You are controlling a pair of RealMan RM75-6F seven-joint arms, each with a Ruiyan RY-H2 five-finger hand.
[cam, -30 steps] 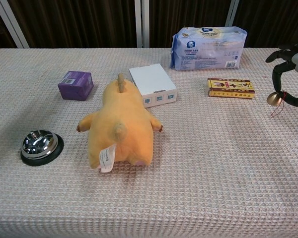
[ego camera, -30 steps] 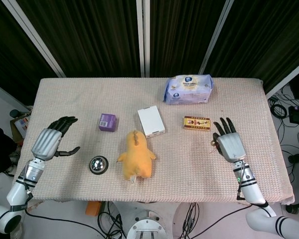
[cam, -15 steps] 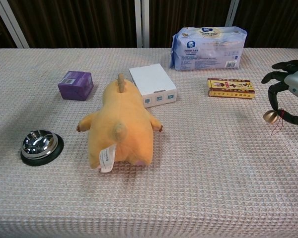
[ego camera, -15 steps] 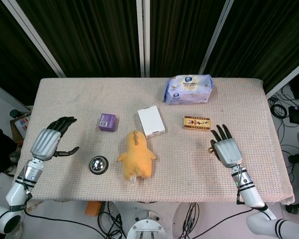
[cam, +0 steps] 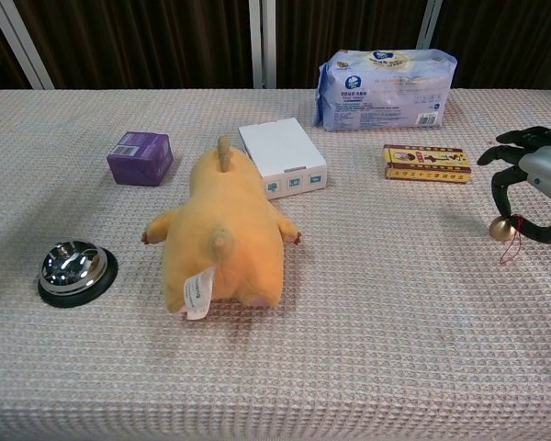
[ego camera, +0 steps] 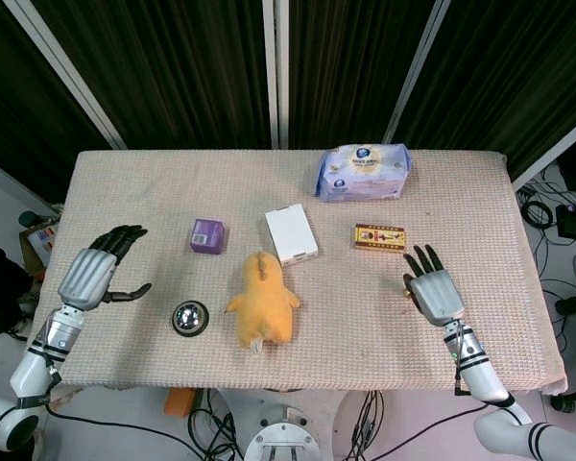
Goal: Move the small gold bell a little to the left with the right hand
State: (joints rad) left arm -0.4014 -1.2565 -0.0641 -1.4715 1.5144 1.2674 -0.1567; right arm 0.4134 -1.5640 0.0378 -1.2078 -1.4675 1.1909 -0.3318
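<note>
Holding the small gold bell (cam: 501,229) pinched between thumb and a fingertip, the right robot hand (cam: 535,180) hangs low over the tabletop (cam: 386,303), right of and a little nearer than the red-and-gold box (cam: 427,163). Other fingers are spread. Red cord (cam: 509,246) dangles below the bell. Cannot tell from either view whether the bell touches the cloth or sits just above it; in the head view it is only a speck at the thumb of the right robot hand (ego camera: 433,293).

Left robot hand (ego camera: 93,273) rests far left of the box, fingers apart, holding nothing, beside the chrome call bell (ego camera: 189,317).

Doing this step well, my judgement: keep the pinch firm, carry the bell only a little leftward, staying nearer than the box so fingers do not nudge it. Set it down flat before letting go; a round bell may roll and the cord may snag a finger. Stop well short of the yellow plush (cam: 222,232).
</note>
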